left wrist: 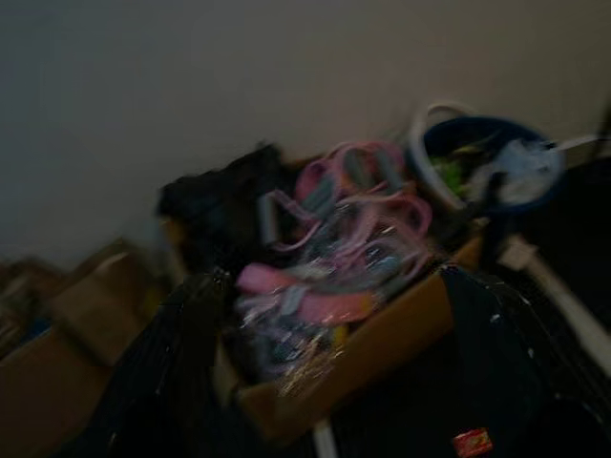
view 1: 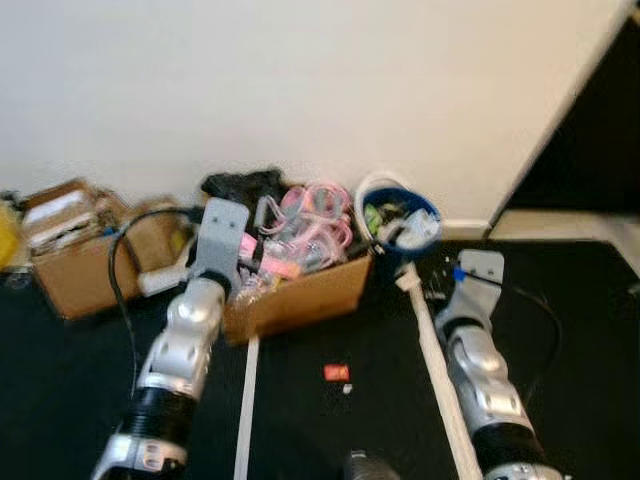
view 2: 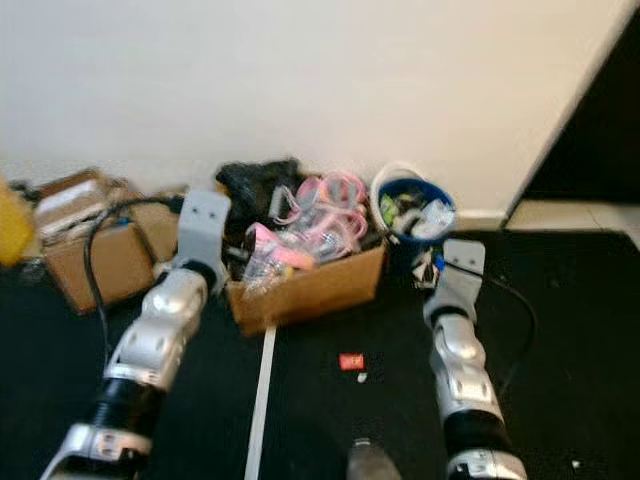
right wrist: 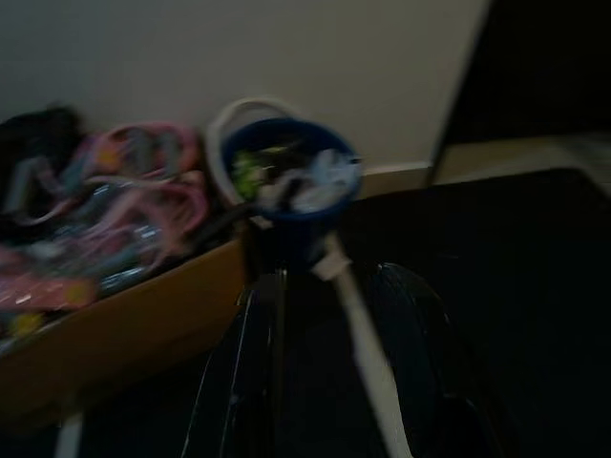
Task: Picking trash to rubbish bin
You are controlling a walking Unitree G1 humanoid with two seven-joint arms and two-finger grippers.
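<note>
A blue rubbish bin (view 1: 398, 222) with a white handle stands against the wall, holding white and green scraps. On the dark floor in front of the boxes lies a small red piece of trash (view 1: 337, 373), with a tiny white bit beside it. Both arms reach forward above the floor. My left gripper (left wrist: 329, 382) is open, its fingers spread wide, pointing at the cardboard box; the red trash (left wrist: 473, 442) lies off to its right. Held a little short of the bin (right wrist: 286, 181), my right gripper (right wrist: 334, 372) is open with nothing between its fingers.
A cardboard box (view 1: 300, 295) full of pink packaged items and a black bag stands left of the bin. Another cardboard box (view 1: 70, 270) sits at far left. Two white strips (view 1: 435, 370) lie along the floor. The wall is close behind; a dark opening is at right.
</note>
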